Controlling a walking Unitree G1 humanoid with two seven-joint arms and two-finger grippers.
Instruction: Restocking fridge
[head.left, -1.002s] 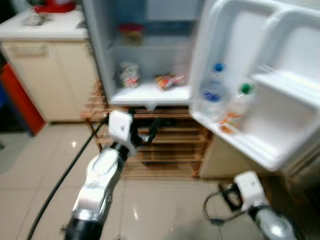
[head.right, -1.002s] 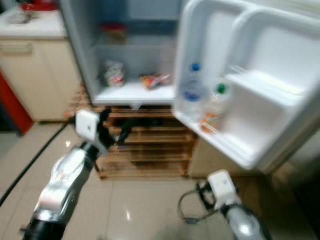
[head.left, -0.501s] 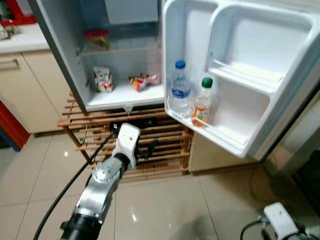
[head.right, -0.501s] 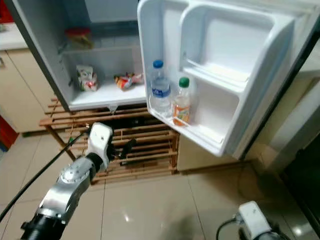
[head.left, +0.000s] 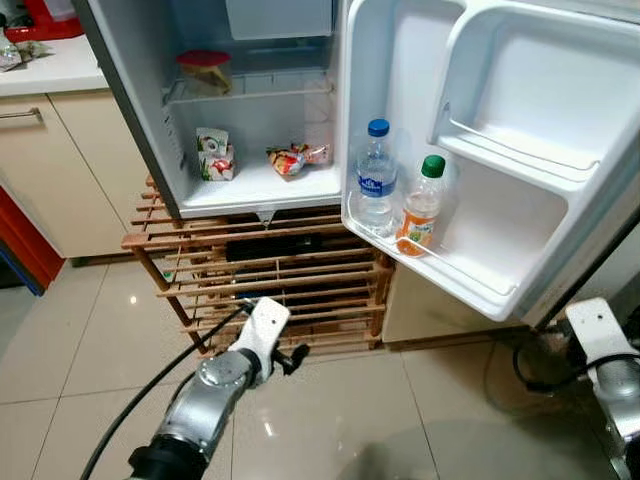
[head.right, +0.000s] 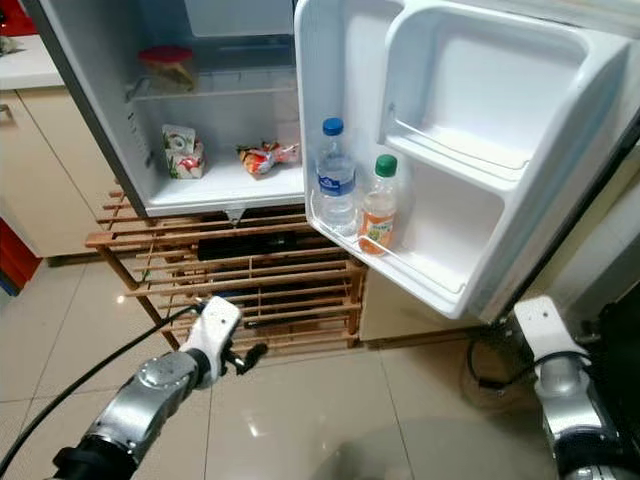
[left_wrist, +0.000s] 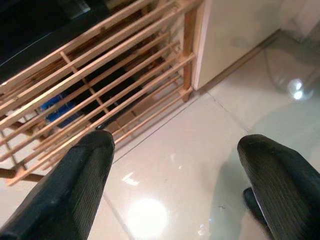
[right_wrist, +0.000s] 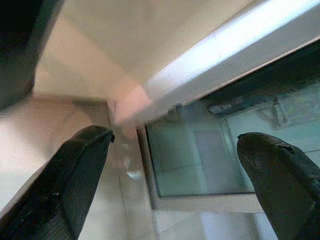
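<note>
Nearest, low over the pale floor tiles, the left gripper hangs with its two black fingers spread wide and nothing between them, in front of the wooden slatted rack. The right gripper is down at the right beside the open fridge door, fingers likewise apart and empty, facing a white edge and a glass panel.

In the lowest door shelf stand two bottles side by side: a clear water bottle with a blue cap and a blue label too small to read, and an orange drink bottle with a green cap. The door compartments above them hold nothing.

Farther in, the fridge sits on the rack. On its bottom floor are a small green-and-white carton and a crumpled red-and-yellow packet, well apart. On the wire shelf above sits a red-lidded tub. No writing is legible.
</note>
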